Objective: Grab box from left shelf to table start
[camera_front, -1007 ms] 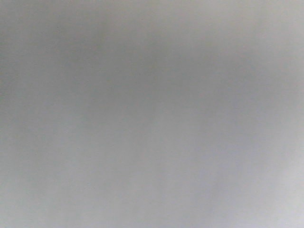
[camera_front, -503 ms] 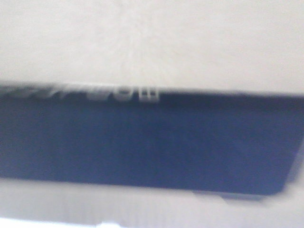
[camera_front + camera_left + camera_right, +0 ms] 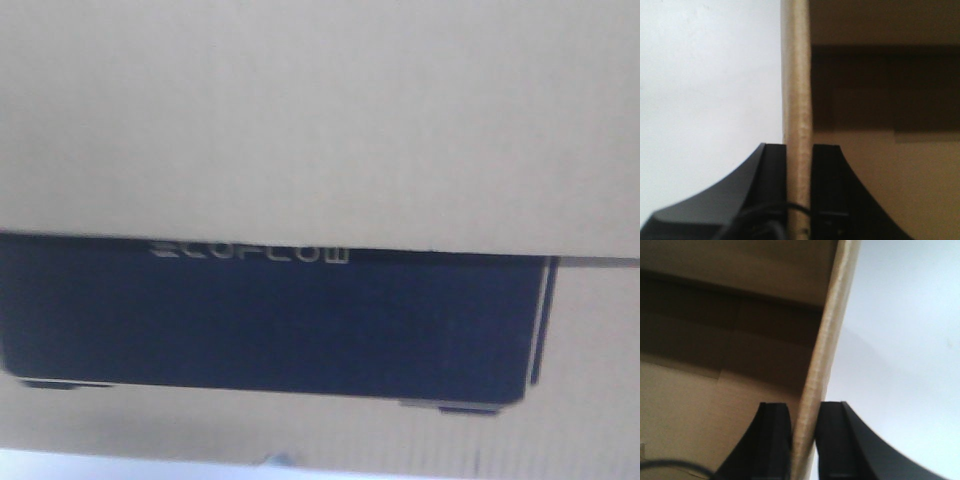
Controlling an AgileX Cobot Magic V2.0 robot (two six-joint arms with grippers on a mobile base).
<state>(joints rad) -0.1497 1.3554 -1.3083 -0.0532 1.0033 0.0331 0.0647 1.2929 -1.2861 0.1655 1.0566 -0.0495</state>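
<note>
- In the left wrist view, the left gripper point(image 3: 798, 182) is seen closed on a thin upright wall of the box point(image 3: 796, 90), one dark finger point(image 3: 771, 175) pressed to each side of the corrugated edge, which runs from 6 to 12 o'clock.
- In the right wrist view, the right gripper point(image 3: 804, 432) is likewise clamped on a box wall edge, which leans from 6 toward 1 o'clock; brown cardboard inner faces are seen at 9 to 11 o'clock.
- The box point(image 3: 320, 130) fills the front view, close to the camera; its black panel point(image 3: 270, 325) with pale ECOFLOW lettering lies across 4 to 9 o'clock. It is judged to be held up between both arms.
- The cardboard is judged stiff yet crushable; a large open box held by two thin walls is likely to flex or tear if squeezed hard or twisted, so both arms should be moved together.
- The grip is best kept low on opposite walls, near a fold; weight cannot be told.
- A pale strip point(image 3: 120, 465) is glimpsed at 7 o'clock under the box, possibly the table; this cannot be confirmed.
- Plain white background is seen beyond the walls in both wrist views; no shelf is visible.
</note>
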